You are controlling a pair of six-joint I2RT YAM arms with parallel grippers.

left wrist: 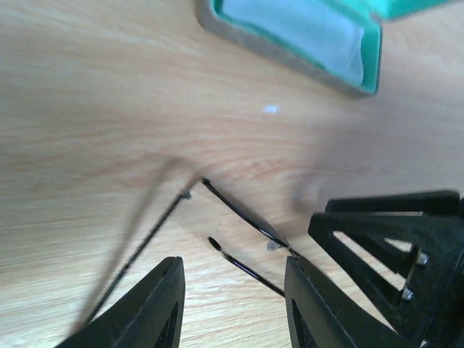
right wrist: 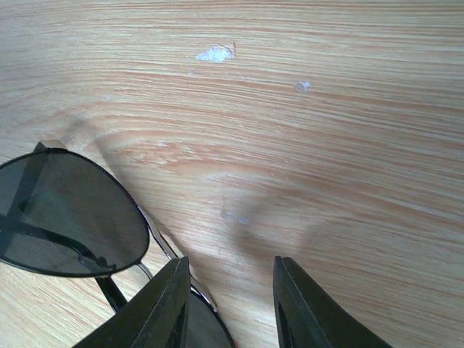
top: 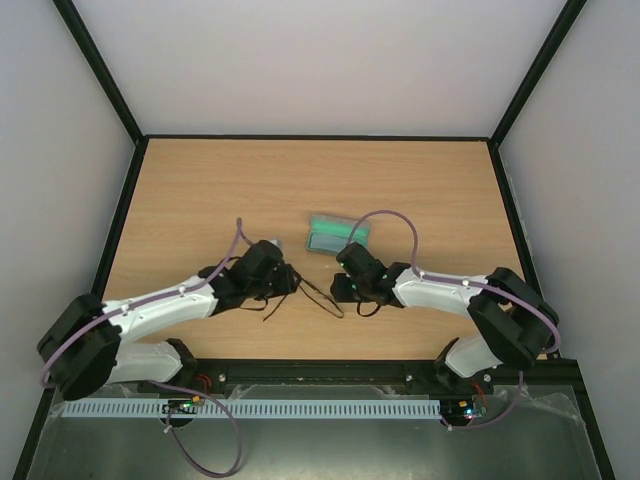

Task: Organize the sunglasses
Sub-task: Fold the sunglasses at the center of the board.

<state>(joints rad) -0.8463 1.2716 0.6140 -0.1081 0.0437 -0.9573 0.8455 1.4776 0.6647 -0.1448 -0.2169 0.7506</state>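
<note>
The sunglasses [top: 322, 298] lie on the wooden table between my two grippers, black with dark lenses. My left gripper [top: 290, 280] stands open over their thin arms [left wrist: 243, 213]. One arm tip [left wrist: 246, 270] lies in the gap between the jaws [left wrist: 233, 262], touching neither finger. My right gripper [top: 342, 288] is open just right of the frame. In its wrist view one dark lens [right wrist: 65, 217] lies to the left. The frame runs under the left finger, and part of it and a dark lens show between the fingers [right wrist: 232, 261]. The right arm's black fingers [left wrist: 391, 225] show in the left wrist view.
An open grey case [top: 338, 236] with green lining lies just behind the grippers, its rim [left wrist: 254, 42] at the top of the left wrist view. A pale blue-grey cloth [left wrist: 297, 29] lies inside it. Black rails border the table.
</note>
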